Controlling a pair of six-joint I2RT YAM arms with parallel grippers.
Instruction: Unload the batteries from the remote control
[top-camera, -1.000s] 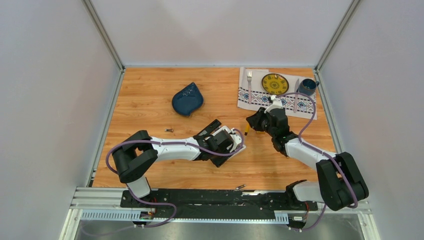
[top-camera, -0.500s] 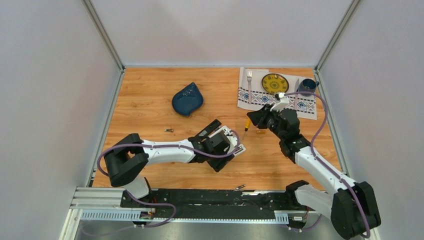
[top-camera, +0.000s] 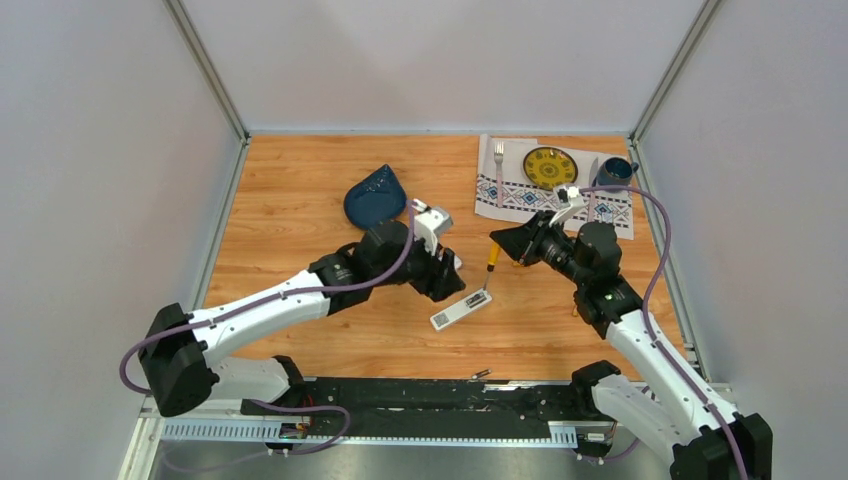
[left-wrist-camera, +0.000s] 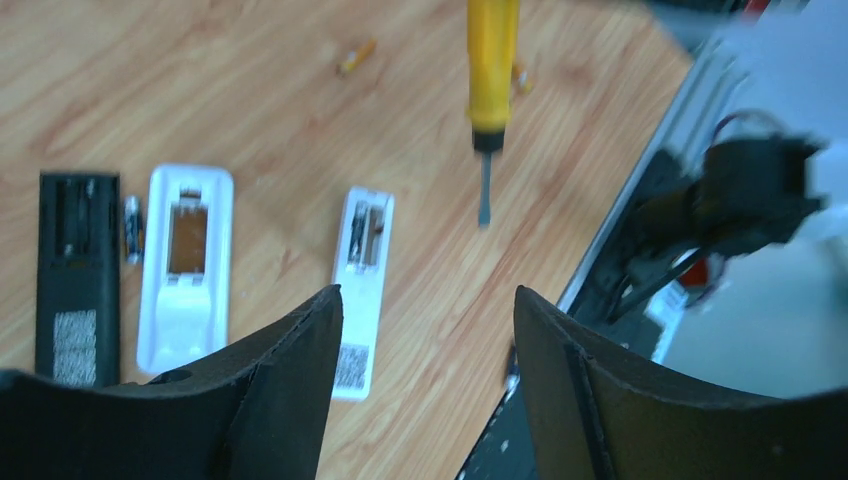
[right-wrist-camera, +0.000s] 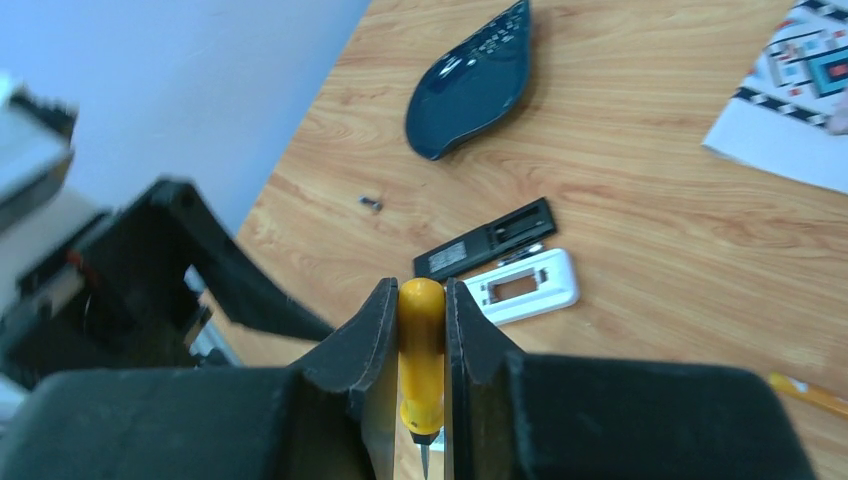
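A small white remote (top-camera: 460, 308) lies back up on the table, its compartment open with dark batteries (left-wrist-camera: 365, 232) inside. My left gripper (left-wrist-camera: 430, 315) is open and empty, hovering above it (top-camera: 447, 278). My right gripper (right-wrist-camera: 422, 300) is shut on the yellow-handled screwdriver (right-wrist-camera: 421, 350). The blade (left-wrist-camera: 484, 190) points down just right of the small remote. A black remote (left-wrist-camera: 75, 275) and a larger white remote (left-wrist-camera: 185, 265), its compartment empty, lie side by side. A dark grey battery (left-wrist-camera: 131, 228) lies between them. Orange-gold batteries (left-wrist-camera: 355, 57) lie loose beyond.
A blue leaf-shaped dish (top-camera: 374, 198) sits at the back. A patterned placemat (top-camera: 510, 190) at back right carries a yellow plate (top-camera: 549, 167), a fork and a blue mug (top-camera: 614, 173). A small dark piece (right-wrist-camera: 372, 203) lies on the wood. The metal rail (top-camera: 400, 400) runs along the near edge.
My left gripper has lifted up and back off the small white remote, which now lies uncovered. My right gripper has moved up, bringing the screwdriver's tip beside that remote.
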